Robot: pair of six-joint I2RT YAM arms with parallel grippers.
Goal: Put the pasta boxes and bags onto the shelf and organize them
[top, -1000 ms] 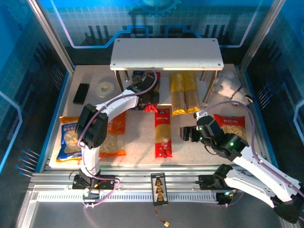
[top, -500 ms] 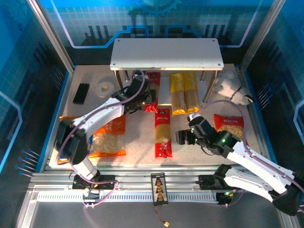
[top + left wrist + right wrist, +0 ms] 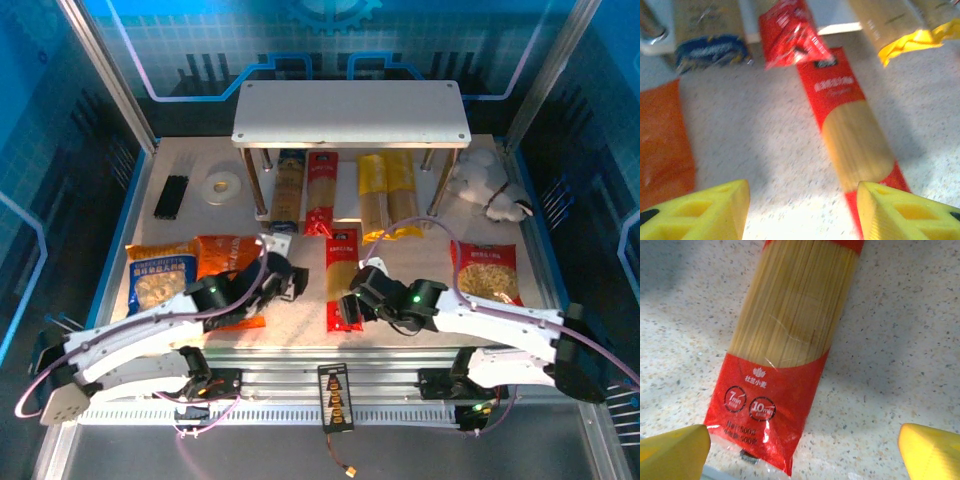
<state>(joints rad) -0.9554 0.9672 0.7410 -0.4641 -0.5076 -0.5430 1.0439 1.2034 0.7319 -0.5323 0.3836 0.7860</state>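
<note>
Right gripper hangs low over the near end of the loose red spaghetti pack. Its yellow fingers are spread wide and nothing is clamped between them. The pack's bottom corner lies just beside one finger, with bare table before the other. From above, this gripper sits over the pack's near end, and the pack runs lengthwise away toward the shelf.

Left gripper is to the left of that pack, beside the orange bag. In its wrist view the gripper stands open, holding nothing, with speckled table between the fingers. The red pack stretches away from just above the right-hand finger.

Under the shelf's top board lie four packs side by side: the blue-and-yellow pack, a second red pack and two yellow packs, their near ends poking out.

The blue-orange bag lies flat on the table at the left, touching the orange bag. The red window bag lies on the table to the right.
</note>
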